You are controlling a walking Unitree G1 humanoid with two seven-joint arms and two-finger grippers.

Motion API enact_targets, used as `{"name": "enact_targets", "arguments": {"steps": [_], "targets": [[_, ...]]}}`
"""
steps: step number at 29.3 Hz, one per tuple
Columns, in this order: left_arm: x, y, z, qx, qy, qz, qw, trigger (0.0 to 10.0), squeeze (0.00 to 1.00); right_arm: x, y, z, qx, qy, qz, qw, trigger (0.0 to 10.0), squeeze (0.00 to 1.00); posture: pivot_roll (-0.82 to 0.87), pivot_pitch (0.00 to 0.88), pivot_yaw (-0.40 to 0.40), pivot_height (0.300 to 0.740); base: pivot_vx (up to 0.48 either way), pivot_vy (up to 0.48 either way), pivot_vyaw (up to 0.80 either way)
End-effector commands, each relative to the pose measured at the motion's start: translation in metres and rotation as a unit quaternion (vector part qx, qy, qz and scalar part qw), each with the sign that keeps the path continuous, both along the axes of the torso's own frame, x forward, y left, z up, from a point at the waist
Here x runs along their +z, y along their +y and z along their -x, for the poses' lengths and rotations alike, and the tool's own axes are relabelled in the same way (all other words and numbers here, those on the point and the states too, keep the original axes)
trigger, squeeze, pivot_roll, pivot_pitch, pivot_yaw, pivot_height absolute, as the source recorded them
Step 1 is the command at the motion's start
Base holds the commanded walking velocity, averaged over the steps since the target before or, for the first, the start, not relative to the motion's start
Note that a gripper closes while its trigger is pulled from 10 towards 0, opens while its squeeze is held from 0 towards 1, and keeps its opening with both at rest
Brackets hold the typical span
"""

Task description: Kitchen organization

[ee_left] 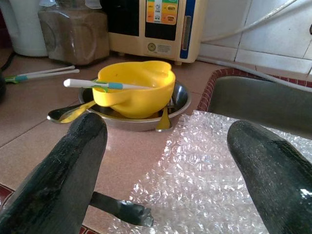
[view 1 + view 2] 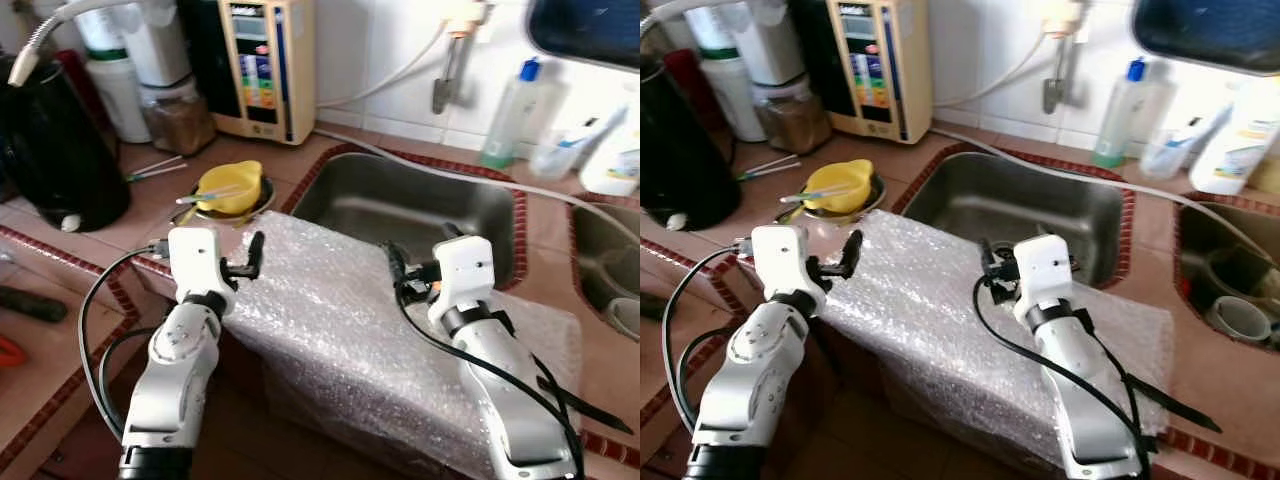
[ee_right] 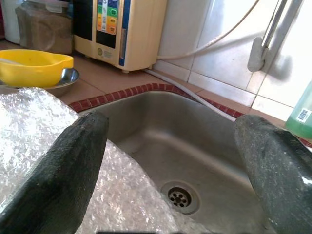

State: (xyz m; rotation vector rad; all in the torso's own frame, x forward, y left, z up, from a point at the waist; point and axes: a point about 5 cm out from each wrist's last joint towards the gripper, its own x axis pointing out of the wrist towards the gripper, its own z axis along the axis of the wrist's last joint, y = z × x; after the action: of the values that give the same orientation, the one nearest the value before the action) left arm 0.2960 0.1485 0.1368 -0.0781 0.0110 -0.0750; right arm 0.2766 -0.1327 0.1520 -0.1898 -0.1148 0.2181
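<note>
A yellow bowl [image 2: 230, 187] sits in a shallow metal dish [image 1: 180, 100] on the tiled counter, left of the steel sink [image 2: 400, 205]. A white and teal utensil [image 1: 97, 84] lies across the bowl, and a spoon [image 1: 66, 113] rests in the dish. A big sheet of bubble wrap [image 2: 330, 320] covers a bulky shape at the counter's front edge. My left gripper [image 2: 245, 258] stands open over the wrap's left edge, a short way before the bowl. Over the wrap's far edge, at the sink's rim, my right gripper [image 2: 397, 270] is open and holds nothing.
A black kettle [image 2: 55, 140] stands at the left. A cream water machine [image 2: 265, 65] and a jar of brown stuff [image 2: 178, 118] are at the back. A green bottle [image 2: 510, 115] and a tap hose [image 2: 560, 192] lie behind the sink. A second basin [image 2: 605, 260] is at right.
</note>
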Motion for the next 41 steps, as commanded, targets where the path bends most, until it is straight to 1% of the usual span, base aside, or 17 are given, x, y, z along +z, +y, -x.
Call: {"name": "enact_targets", "arguments": {"steps": [1, 8, 22, 41], "targets": [[0.0012, -0.0038, -0.0009, -0.009, -0.003, -0.005, 1.0, 10.0, 0.0, 0.0046, -0.0024, 0.0, -0.001, -0.01, -0.003, 1.0, 10.0, 0.0, 0.01, 0.0, 0.042, 0.74, 0.0, 0.0, 0.0], [0.0035, -0.0053, -0.0016, -0.017, -0.012, -0.009, 1.0, 10.0, 0.0, 0.0053, -0.0027, -0.0009, 0.0, -0.012, -0.001, 1.0, 10.0, 0.0, 0.01, 0.0, 0.042, 0.74, 0.0, 0.0, 0.0], [0.0021, -0.0073, 0.0012, -0.029, -0.012, 0.004, 1.0, 10.0, 0.0, 0.0051, -0.0008, 0.0007, 0.008, -0.013, 0.003, 1.0, 10.0, 0.0, 0.0, 0.0, 0.039, 0.74, 0.0, 0.0, 0.0], [0.0007, -0.0086, 0.0019, -0.038, -0.009, 0.01, 0.999, 10.0, 0.0, 0.0034, -0.0001, 0.0013, 0.008, -0.011, 0.005, 1.0, 10.0, 0.0, 0.0, 0.0, 0.042, 0.74, 0.262, 0.0, 0.0]]}}
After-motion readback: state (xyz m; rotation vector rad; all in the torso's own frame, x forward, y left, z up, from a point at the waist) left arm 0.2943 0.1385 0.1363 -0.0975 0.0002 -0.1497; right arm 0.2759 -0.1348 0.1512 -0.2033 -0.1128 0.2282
